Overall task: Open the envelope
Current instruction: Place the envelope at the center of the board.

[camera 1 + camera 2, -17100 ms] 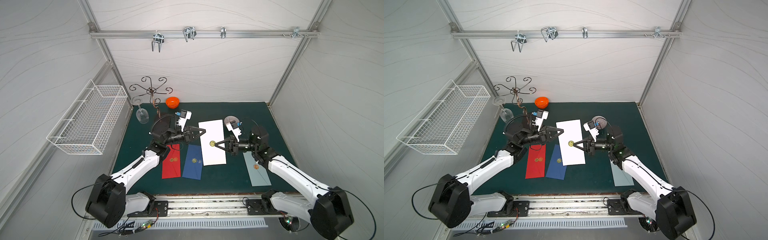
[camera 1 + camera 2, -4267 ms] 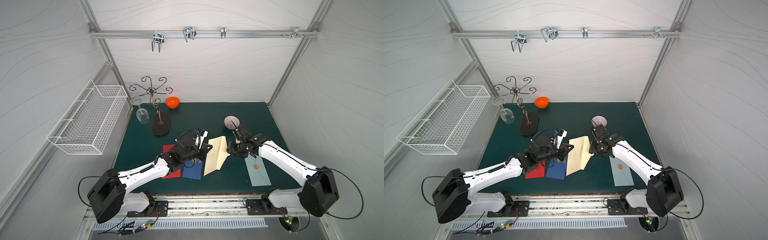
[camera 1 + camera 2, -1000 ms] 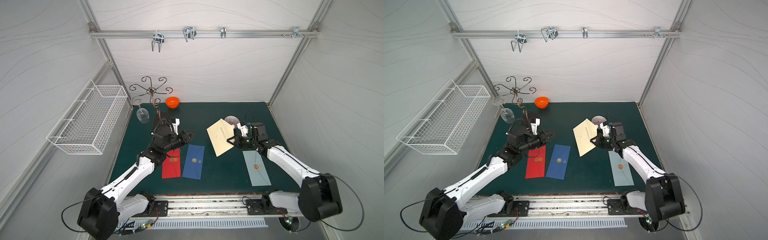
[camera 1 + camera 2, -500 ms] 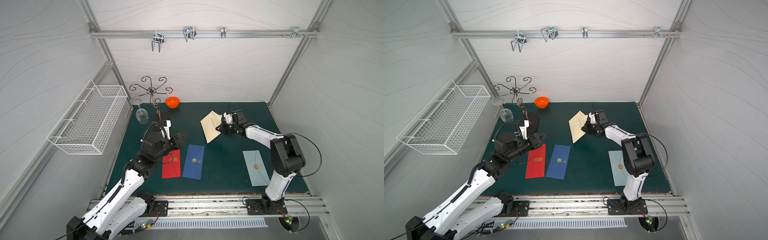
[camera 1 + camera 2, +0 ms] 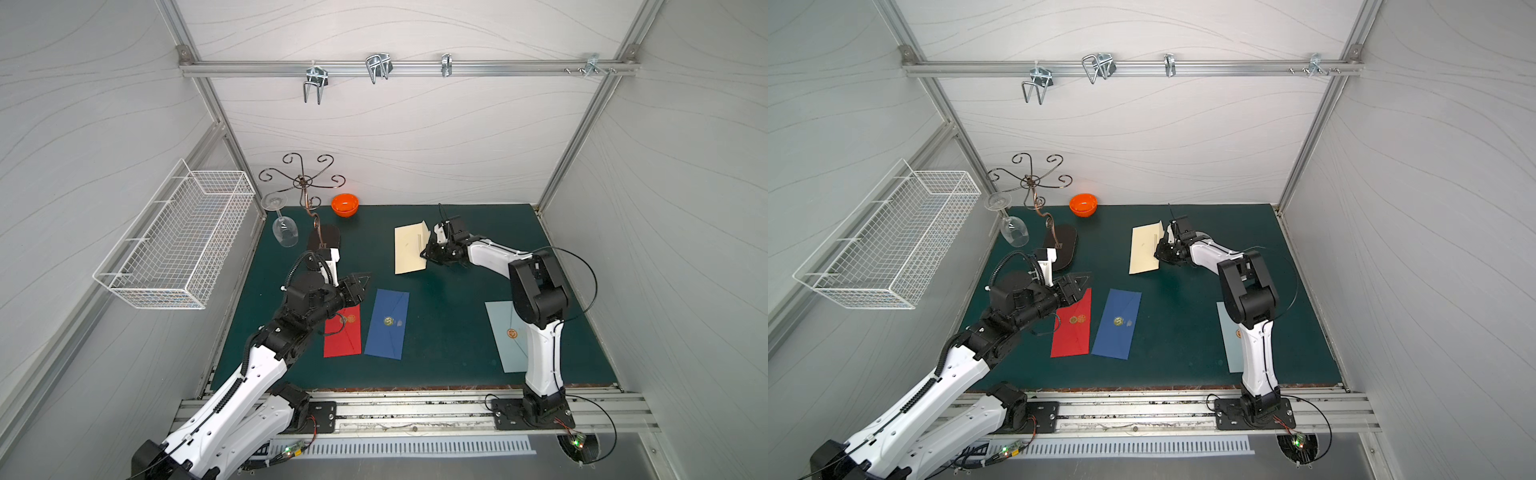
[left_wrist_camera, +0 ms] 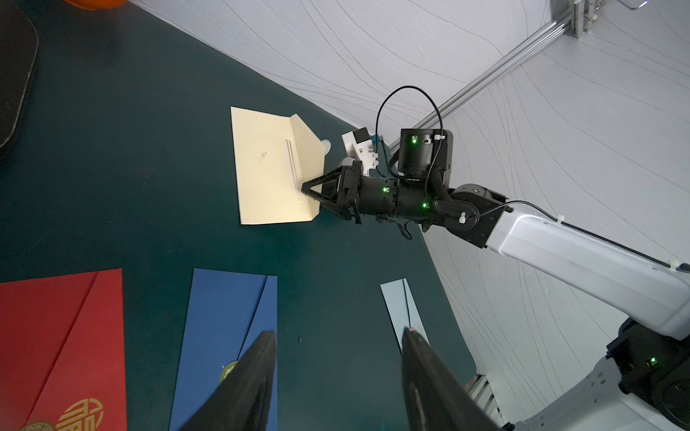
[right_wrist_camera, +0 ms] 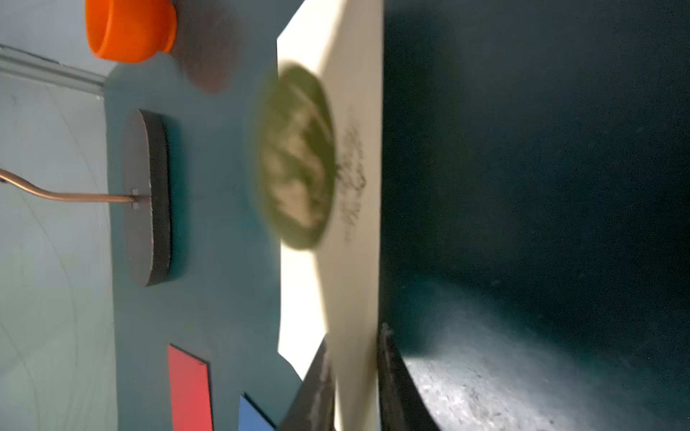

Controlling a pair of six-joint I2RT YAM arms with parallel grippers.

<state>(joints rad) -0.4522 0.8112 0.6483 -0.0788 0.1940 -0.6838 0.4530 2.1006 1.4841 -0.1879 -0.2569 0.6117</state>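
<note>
A: Left black gripper hangs empty toward the left edge of the dark green mat, fingers apart.

B: Cream paper envelope lies near the back edge, flap folded out. Opened, I'd say! Right gripper straddles that flap, jaws slightly parted; only the pull-away left.

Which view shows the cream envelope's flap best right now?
The left wrist view: the whole cream envelope lies in frame, its flap opened, with the right gripper at its edge. Both top views show it small; the right wrist view gives only a blurred close-up.
</note>
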